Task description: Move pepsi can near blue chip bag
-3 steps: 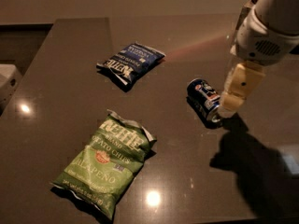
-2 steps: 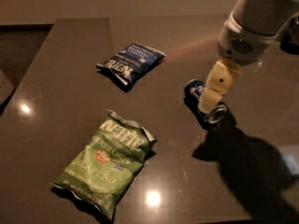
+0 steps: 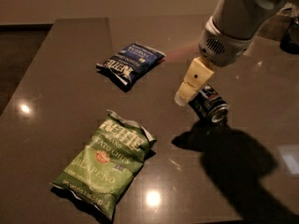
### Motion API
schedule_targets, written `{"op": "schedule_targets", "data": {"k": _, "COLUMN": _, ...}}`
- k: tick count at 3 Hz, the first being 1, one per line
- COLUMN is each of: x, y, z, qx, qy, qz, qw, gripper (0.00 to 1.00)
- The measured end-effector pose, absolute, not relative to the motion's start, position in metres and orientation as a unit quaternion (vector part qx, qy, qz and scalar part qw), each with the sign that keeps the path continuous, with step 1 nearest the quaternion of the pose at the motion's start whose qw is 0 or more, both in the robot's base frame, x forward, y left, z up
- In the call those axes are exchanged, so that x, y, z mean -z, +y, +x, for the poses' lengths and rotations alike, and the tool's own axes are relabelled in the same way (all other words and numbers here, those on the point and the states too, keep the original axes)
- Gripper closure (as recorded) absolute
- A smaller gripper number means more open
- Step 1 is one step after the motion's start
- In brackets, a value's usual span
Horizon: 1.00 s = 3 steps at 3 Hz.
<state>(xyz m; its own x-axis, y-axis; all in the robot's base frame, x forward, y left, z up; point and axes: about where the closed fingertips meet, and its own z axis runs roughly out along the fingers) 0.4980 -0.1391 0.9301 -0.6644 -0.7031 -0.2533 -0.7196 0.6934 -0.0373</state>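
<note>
While the gripper [image 3: 186,91] hangs just right of centre, your pepsi can [image 3: 210,105] lies on its side beside it.
You have the gripper's pale tip low at the can's left end, reaching down from the arm [image 3: 236,17] in the upper right of the frame; whether it is open or has hold of the can, you cannot tell. The blue chip bag [image 3: 131,62] lies flat up and left of centre, apart from the can. A green chip bag [image 3: 110,164] lies at lower left on the dark table [image 3: 51,78].
</note>
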Motion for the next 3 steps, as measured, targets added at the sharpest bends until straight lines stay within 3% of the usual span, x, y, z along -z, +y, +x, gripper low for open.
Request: {"op": "schedule_targets", "data": {"k": 3, "x": -0.885, "y": -0.140, "z": 0.535, "qx": -0.016, "qy": 0.944, "qz": -0.305, "qw": 0.123, "gripper": 0.00}}
